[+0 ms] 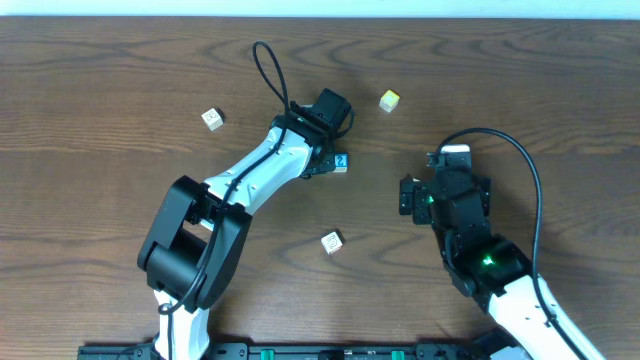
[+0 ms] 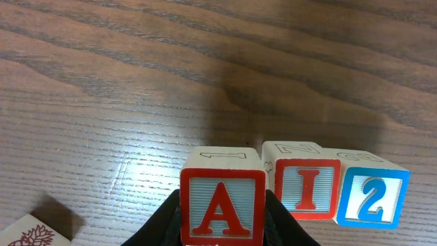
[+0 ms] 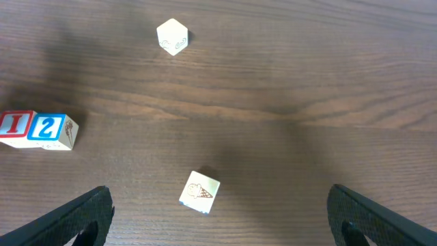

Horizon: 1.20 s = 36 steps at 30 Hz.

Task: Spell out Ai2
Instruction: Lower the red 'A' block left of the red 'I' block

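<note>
My left gripper is shut on the red "A" block, holding it just left of the red "I" block. The blue "2" block touches the "I" block on its right. The "A" sits a little nearer the camera, with a narrow gap to the "I". In the overhead view the left gripper covers most of the row and only the blue block shows. The "I" and "2" also show in the right wrist view. My right gripper is open and empty, off to the right.
Loose blocks lie on the wooden table: a pale one at the back left, a yellow-green one at the back, and one with an ice-cream picture towards the front. Another block's corner lies left of the jaws.
</note>
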Each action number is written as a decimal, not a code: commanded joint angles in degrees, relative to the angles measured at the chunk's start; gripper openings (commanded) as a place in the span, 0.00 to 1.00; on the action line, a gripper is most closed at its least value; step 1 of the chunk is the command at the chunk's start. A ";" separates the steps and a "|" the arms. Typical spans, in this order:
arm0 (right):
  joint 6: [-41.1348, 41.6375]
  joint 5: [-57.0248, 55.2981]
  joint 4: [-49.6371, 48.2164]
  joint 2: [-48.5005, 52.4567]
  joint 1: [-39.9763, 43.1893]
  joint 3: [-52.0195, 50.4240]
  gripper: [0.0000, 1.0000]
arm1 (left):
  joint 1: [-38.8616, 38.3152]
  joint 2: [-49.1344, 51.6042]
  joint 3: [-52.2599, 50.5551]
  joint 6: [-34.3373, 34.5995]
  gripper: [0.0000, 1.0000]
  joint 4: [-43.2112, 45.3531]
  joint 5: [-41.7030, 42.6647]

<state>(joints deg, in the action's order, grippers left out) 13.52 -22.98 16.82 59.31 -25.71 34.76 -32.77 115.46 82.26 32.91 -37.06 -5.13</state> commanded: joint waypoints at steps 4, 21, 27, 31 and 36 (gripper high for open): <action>-0.31 -0.79 -0.09 -0.02 0.46 0.24 0.99 | 0.24 1.07 -0.15 -0.79 0.26 -0.28 -1.42; -0.31 -0.79 -0.09 -0.02 0.46 0.24 0.99 | 0.24 1.07 -0.15 -0.81 0.35 -0.57 -1.44; -0.31 -0.81 -0.09 -0.02 0.46 0.24 0.99 | 0.24 1.07 -0.15 -0.83 0.36 -0.61 -1.44; -0.31 -0.81 -0.09 -0.02 0.46 0.24 1.00 | 0.24 1.07 -0.15 -0.81 0.36 -0.61 -1.44; -0.31 -0.79 -0.09 -0.02 0.46 0.24 0.99 | 0.31 1.07 -0.13 -2.27 0.38 -0.37 -1.88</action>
<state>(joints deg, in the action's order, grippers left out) 13.52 -22.98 16.82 59.31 -25.71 34.76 -32.77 115.46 82.26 32.29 -37.28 -5.17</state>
